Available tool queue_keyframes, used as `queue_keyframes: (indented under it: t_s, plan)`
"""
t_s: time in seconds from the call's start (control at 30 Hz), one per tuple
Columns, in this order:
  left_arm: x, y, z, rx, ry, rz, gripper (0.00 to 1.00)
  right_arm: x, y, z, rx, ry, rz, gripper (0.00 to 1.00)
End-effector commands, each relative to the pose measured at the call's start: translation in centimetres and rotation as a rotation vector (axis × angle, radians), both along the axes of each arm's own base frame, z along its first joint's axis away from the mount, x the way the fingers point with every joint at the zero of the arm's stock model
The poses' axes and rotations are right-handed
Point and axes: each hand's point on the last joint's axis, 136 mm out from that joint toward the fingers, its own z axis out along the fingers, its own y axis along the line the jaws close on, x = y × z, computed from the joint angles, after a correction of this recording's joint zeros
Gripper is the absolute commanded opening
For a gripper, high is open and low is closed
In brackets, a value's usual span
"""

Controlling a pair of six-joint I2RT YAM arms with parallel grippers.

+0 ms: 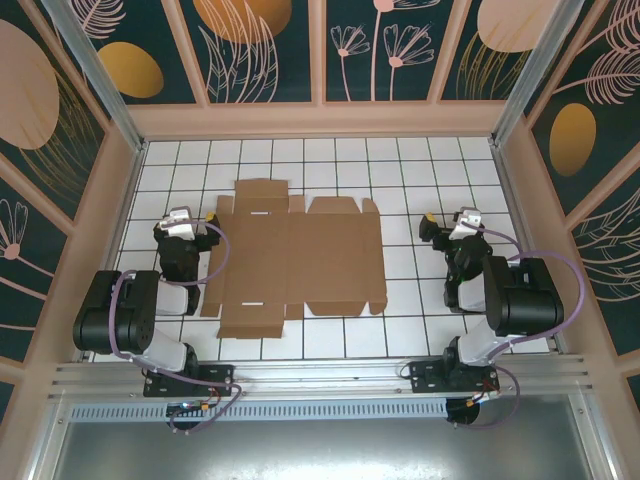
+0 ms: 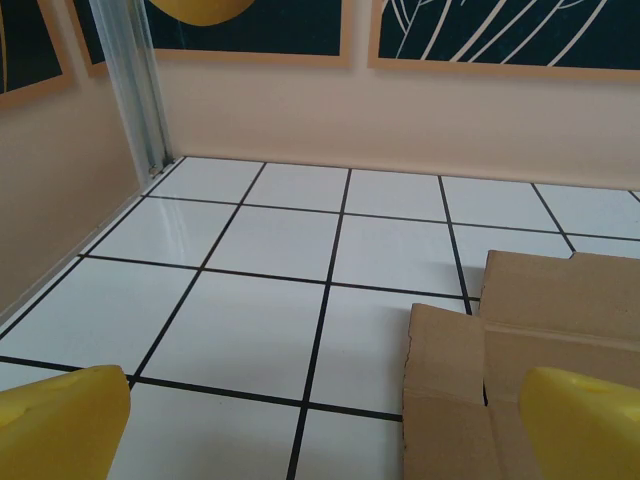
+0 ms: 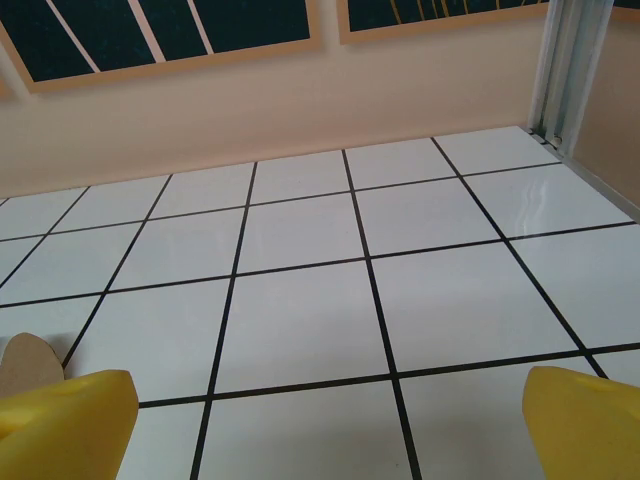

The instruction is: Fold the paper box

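box (image 1: 300,258) flat and unfolded in the middle of the tiled tabletop (image 1: 420,170), my left pincer (image 2: 325,435) spread wide, holding nothing, just beside its left flaps, my right pincer (image 3: 325,430) spread wide, empty, apart from its right edge

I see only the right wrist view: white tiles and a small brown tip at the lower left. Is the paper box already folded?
Observer: No. In the top view the paper box lies flat and unfolded.
Operator: Is anything holding it?
Observer: No. The left pincer is open and empty, beside the box's far left corner.
Operator: And on my side?
Observer: In the top view bare tiles separate the right pincer from the box.
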Motion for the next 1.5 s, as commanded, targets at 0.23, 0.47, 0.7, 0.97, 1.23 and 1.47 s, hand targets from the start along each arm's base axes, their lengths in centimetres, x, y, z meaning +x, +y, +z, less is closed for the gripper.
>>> queue_keyframes:
  t_s: [0.23,0.47,0.7,0.97,1.23,1.47]
  plan:
    - [0.1,0.2,1.1,-0.013,-0.045,0.009,0.99,0.2,-0.1,1.0,0.002,-0.033,0.005,0.99]
    - [0.1,0.2,1.1,-0.013,-0.045,0.008,0.99,0.2,0.0,1.0,0.002,-0.031,0.006,0.99]
    - [0.2,0.2,1.0,-0.013,-0.041,0.008,0.99,0.3,0.0,1.0,0.005,-0.029,0.009,0.99]
    - [0.2,0.9,2.5,-0.021,-0.039,0.050,0.99,0.4,0.8,1.5,-0.003,-0.031,0.057,0.99]
    - [0.7,-2.0,12.3,-0.224,-0.089,0.047,0.99,-1.1,11.6,14.6,-0.096,-0.242,0.257,0.99]
    - [-3.9,-12.2,19.3,-0.335,0.050,-0.207,0.99,-4.7,19.4,20.7,0.029,-0.054,0.258,0.99]
